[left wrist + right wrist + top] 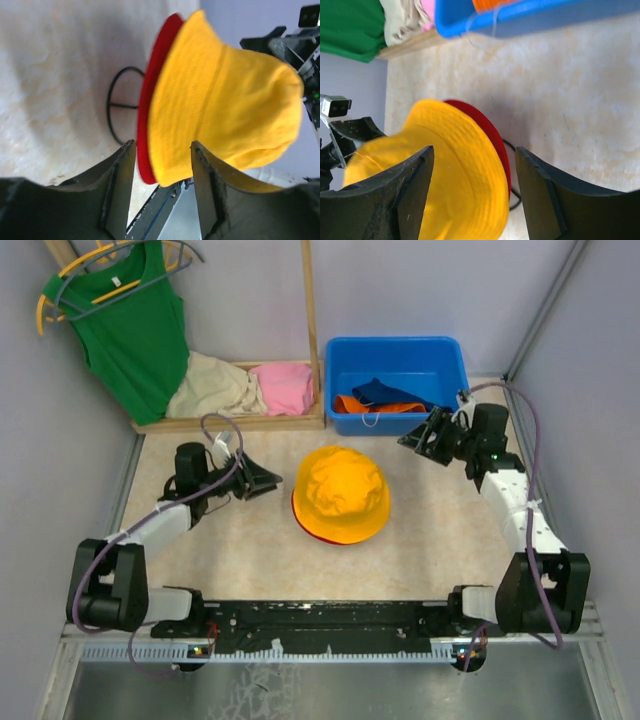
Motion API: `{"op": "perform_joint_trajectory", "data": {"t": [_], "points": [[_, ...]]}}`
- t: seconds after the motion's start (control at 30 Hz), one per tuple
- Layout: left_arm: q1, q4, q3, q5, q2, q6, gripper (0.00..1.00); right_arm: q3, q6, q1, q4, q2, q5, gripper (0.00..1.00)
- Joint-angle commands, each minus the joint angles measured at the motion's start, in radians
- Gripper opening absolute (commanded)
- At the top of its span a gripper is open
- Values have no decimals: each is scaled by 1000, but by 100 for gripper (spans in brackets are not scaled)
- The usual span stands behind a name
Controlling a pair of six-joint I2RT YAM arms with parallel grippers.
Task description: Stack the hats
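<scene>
A yellow-orange hat (340,490) sits on top of a red hat (297,510) at the table's middle; only the red brim shows. A navy hat (392,391) and a bright orange hat (362,405) lie in the blue bin (440,352). My left gripper (272,480) is open and empty just left of the stack. In the left wrist view its gripper (162,160) frames the yellow hat (220,100) and the red brim (150,110). My right gripper (415,440) is open and empty, right of the stack. In the right wrist view its gripper (472,185) faces the yellow hat (455,170).
A wooden rack at the back left holds beige (212,387) and pink (284,387) folded clothes, and a green tank top (130,330) hangs on a hanger. A black wire stand sits on the table under the stack. Grey walls close both sides.
</scene>
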Motion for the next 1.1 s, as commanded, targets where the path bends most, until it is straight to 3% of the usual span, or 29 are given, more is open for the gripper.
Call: {"op": "perform_joint_trajectory", "data": {"t": [0.0, 0.3, 0.4, 0.53, 1.07], "points": [[11, -113, 162, 68, 55, 123, 57, 168, -12, 5, -28, 25, 30, 66], [20, -53, 332, 303, 276, 167, 60, 301, -33, 11, -139, 81, 7, 67], [21, -170, 395, 319, 335, 277, 60, 309, -40, 11, -149, 83, -10, 66], [15, -54, 403, 369, 370, 247, 62, 285, -10, 11, -114, 68, -7, 66], [-87, 28, 494, 385, 531, 190, 65, 224, -19, 9, -119, 49, -7, 66]]}}
